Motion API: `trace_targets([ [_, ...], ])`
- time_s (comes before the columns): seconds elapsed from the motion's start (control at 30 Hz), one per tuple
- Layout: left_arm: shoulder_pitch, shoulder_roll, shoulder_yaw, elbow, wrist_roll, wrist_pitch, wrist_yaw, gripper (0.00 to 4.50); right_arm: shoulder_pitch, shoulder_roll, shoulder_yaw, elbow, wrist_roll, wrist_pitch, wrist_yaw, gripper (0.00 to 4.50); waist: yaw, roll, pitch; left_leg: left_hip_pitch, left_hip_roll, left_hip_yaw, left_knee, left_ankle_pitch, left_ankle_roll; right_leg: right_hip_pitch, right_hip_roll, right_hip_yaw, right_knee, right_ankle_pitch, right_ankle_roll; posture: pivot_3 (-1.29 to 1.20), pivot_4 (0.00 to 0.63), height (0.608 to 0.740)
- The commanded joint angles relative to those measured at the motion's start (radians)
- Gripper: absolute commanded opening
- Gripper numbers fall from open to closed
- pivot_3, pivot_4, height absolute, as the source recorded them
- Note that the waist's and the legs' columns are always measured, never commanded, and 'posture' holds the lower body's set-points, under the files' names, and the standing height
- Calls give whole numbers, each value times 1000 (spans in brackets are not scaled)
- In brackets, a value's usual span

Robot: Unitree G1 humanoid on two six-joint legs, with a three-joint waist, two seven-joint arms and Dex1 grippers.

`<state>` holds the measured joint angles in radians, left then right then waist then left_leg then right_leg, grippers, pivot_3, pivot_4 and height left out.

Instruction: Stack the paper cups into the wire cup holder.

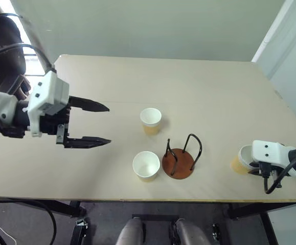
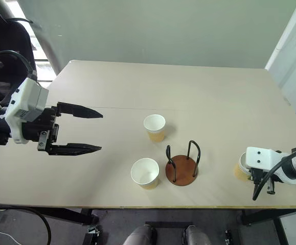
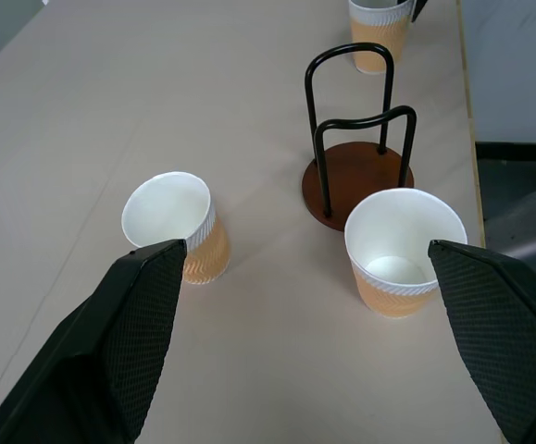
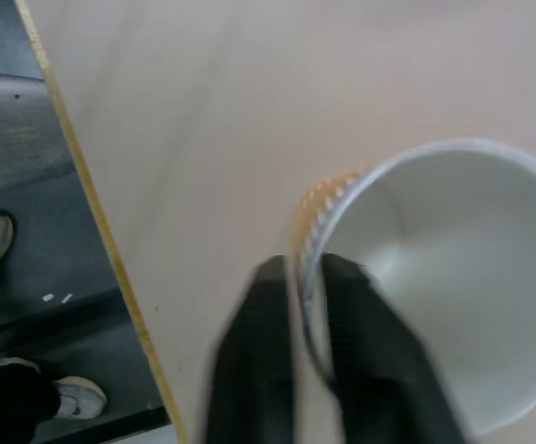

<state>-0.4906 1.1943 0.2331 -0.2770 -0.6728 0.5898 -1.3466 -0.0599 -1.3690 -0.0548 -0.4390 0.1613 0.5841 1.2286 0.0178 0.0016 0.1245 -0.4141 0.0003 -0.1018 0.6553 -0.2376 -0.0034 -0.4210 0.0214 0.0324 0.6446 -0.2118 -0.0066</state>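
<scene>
While the right gripper [image 4: 306, 305] is pinched shut on the wall of a tan-ribbed, white-lined paper cup [image 4: 443, 277], one finger inside the rim and one outside, that cup sits near the right end of the pale tabletop [image 1: 214, 87], close to its front edge. Its hold looks thin, on a single side of a soft wall, so the lift is best taken slowly and straight up, keeping the cup upright so it does not swing or crumple.

A wire cup holder [image 1: 179, 162], a round reddish-brown disc with two black upright wire loops, stands near the front middle of the tabletop, well apart from the held cup and empty. To seat the cup well, it should travel above the loop tops, centre over the disc, then go down between the loops without knocking them.

Two more identical paper cups stand upright: one [image 1: 146, 165] just beside the holder on its left, the other [image 1: 151, 120] a little farther back. Either could be tipped by a low sideways pass.

The left gripper [image 1: 89, 124] hovers wide open and empty over the left part of the tabletop, pointing toward those cups
</scene>
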Motion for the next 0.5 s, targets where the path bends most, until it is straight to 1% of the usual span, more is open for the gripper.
trace_targets([
  [0.03, 11, 15, 49, -16, -5, -3, 8, 4500, -19, -27, -18, -1, 17, -30, 44, 26, 0, 0, 0, 0, 0, 0, 0, 0, 0, 0, 0, 0, 0, 0, 0, 0, 150, 740],
  [0.13, 25, 18, 62, -23, -10, -1, 11, 4500, -36, -41, -49, 11, 47, -60, 94, 26, 0, 0, 0, 0, 0, 0, 0, 0, 0, 0, 0, 0, 0, 0, 0, 0, 150, 740],
  [0.23, 36, 21, 75, -29, -13, 0, 9, 4500, -114, -43, -85, 35, 114, -89, 152, 26, 0, 0, 0, -1, 0, 0, 1, 0, 0, 0, 0, 0, 0, 0, 0, 0, 150, 740],
  [0.37, 9, 17, 126, -19, -57, 2, 5, 4500, -325, -30, -107, 97, 244, -94, 230, 26, -2, 0, 0, -1, 0, 0, 3, 0, 0, 0, 1, 0, 0, 0, 0, 0, 150, 740],
  [0.5, -31, 14, 182, -9, -134, 28, 13, 4500, -536, 5, -63, 158, 318, -81, 271, 26, -4, 0, 0, -2, 0, -1, 4, 0, 1, 0, 1, 0, 0, 0, -1, 0, 150, 740],
])
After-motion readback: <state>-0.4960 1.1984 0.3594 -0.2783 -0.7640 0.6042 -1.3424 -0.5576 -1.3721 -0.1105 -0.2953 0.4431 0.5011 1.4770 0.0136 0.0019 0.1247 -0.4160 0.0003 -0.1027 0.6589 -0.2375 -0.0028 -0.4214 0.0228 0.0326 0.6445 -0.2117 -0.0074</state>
